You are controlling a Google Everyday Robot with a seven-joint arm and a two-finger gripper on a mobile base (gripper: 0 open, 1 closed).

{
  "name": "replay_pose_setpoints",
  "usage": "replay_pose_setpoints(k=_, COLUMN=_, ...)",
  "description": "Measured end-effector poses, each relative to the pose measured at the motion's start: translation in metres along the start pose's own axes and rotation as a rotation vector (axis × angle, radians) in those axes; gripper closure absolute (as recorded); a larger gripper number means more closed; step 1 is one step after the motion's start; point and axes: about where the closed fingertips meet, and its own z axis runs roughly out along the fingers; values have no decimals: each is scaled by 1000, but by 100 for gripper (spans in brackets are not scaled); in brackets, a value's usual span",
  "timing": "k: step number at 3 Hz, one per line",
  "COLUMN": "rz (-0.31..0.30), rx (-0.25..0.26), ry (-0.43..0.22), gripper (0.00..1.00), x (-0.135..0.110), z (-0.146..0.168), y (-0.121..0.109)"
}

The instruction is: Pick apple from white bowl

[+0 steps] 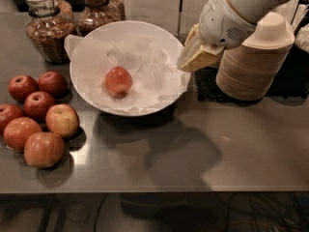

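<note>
The apple (118,81), light orange-red, lies alone near the middle of the white bowl (159,33), on the crumpled white paper liner (145,66). The bowl stands on the steel counter at the back centre. My gripper (199,54), cream-coloured below a white wrist, hangs over the bowl's right rim, to the right of the apple and above its level. It holds nothing that I can see.
Several darker red apples (36,117) and a yellow-sided one (62,120) lie loose on the counter left of the bowl. Two glass jars (46,25) stand at the back left. A stack of beige disposable bowls (256,57) stands right of the gripper on a black mat.
</note>
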Motion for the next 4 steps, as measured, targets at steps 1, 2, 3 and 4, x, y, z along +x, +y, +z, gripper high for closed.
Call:
replay_pose_setpoints(k=1, rz=-27, rx=-15, ry=-37, gripper=96, x=-10, z=29, y=-15)
replay_pose_setpoints(k=2, rz=-69, rx=-46, ry=-73, gripper=93, x=-23, z=63, y=-31)
replay_pose_setpoints(k=3, rz=-96, rx=-69, ry=-103, gripper=74, x=-34, z=84, y=-38)
replay_pose_setpoints(k=4, rz=-96, rx=-70, ry=-103, gripper=51, x=-34, z=85, y=-38)
